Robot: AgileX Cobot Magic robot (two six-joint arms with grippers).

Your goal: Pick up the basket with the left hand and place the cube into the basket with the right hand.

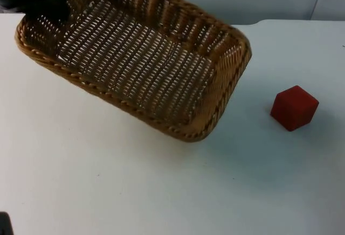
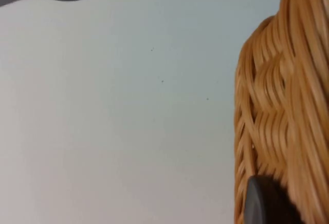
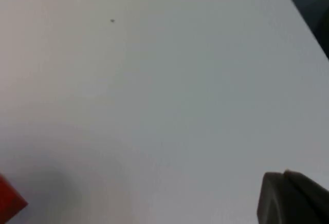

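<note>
left gripper grips basket rim, tilted off table to receive | cube beside it | right gripper above table, jaws shut, empty

A rectangular woven wicker basket hangs tilted above the white bench, its far left corner raised and its open-weave floor (holding nothing) facing the camera. A red cube sits on the bench, well apart to its right.
</note>
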